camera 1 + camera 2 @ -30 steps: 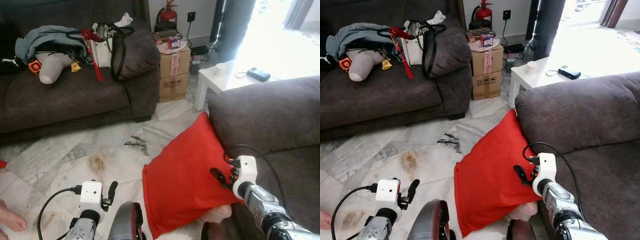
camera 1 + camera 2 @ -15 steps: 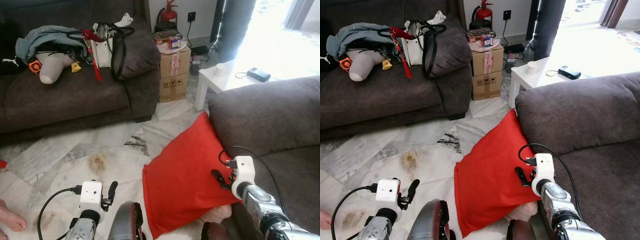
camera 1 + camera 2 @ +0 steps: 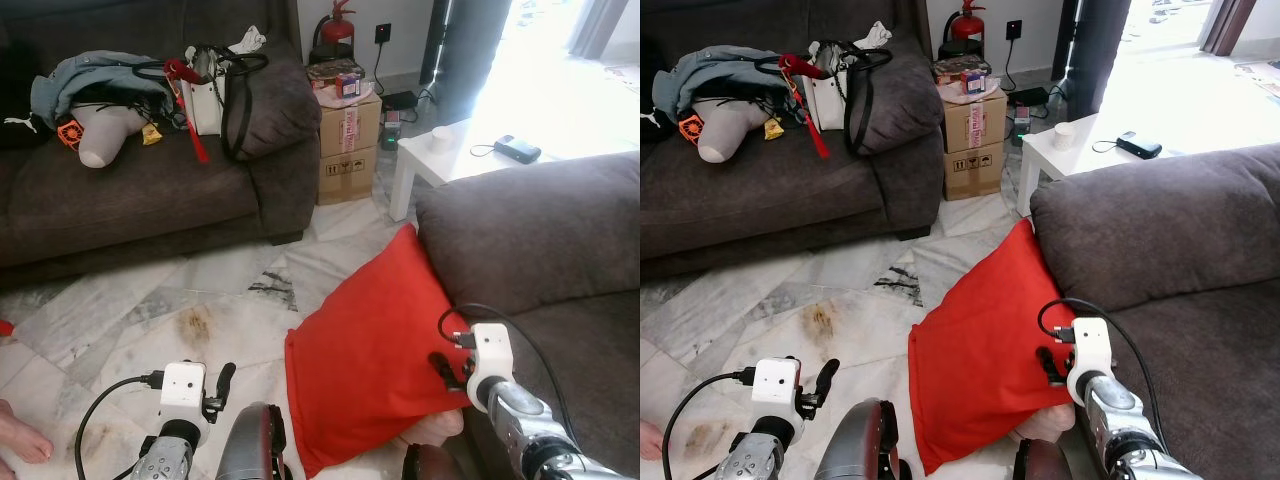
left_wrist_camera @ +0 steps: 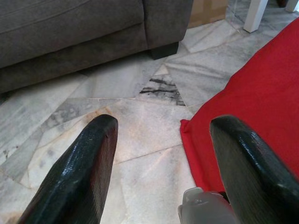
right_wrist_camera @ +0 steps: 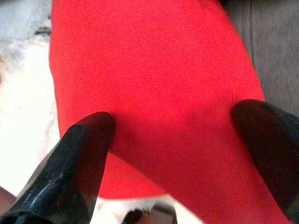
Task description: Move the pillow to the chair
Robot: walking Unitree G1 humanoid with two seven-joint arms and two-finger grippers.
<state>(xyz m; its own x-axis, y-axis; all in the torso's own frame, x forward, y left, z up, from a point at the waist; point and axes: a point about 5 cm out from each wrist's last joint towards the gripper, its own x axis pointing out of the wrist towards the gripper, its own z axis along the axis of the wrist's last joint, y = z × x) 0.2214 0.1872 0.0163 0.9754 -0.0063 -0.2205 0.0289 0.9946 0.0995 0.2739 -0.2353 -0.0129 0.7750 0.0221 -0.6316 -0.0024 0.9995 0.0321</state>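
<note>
The right gripper (image 5: 173, 154), fingers spread, presses the square red fabric pillow (image 3: 370, 360) leaning against the grey sofa's edge (image 3: 440, 270); left gripper (image 4: 163, 172) spread over bare marble floor (image 3: 150, 310).

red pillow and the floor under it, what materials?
Red pillow: looks like matte woven fabric over soft filling; fine weave grain shows in the right wrist view, and it sags against the sofa. Floor: apparently polished marble or marble-look tile, with grey veining, grout lines and some sheen.
</note>
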